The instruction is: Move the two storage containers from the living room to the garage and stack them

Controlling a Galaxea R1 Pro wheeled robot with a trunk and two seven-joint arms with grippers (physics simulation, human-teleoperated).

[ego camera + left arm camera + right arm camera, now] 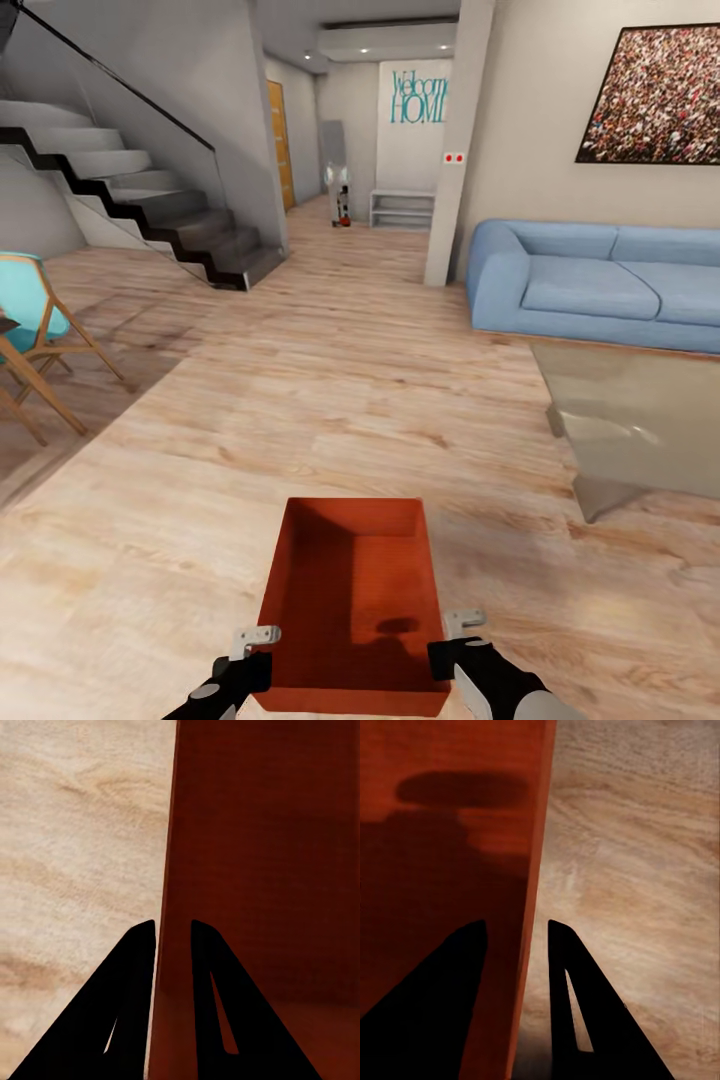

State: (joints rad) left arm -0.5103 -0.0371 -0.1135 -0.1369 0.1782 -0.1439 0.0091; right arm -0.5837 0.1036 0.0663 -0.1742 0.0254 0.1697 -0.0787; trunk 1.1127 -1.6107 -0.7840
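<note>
a teal sign (418, 97) on the far white wall is reading "welcome home", with the end of the first word cut off by a pillar (458, 140). near the robot, a red-orange bin (352, 600) is sitting above the light wood floor (330, 400), open-topped and holding nothing but a shadow. the left gripper (173, 934) is pinching the bin's left wall between narrow fingers, one inside and one outside. the right gripper (517, 934) is clamping the right wall the same way. a blue sofa (595, 285) is standing far right, a glass table (640, 420) nearer right, stairs (150, 200) far left, and a teal chair (35, 320) at left.
</note>
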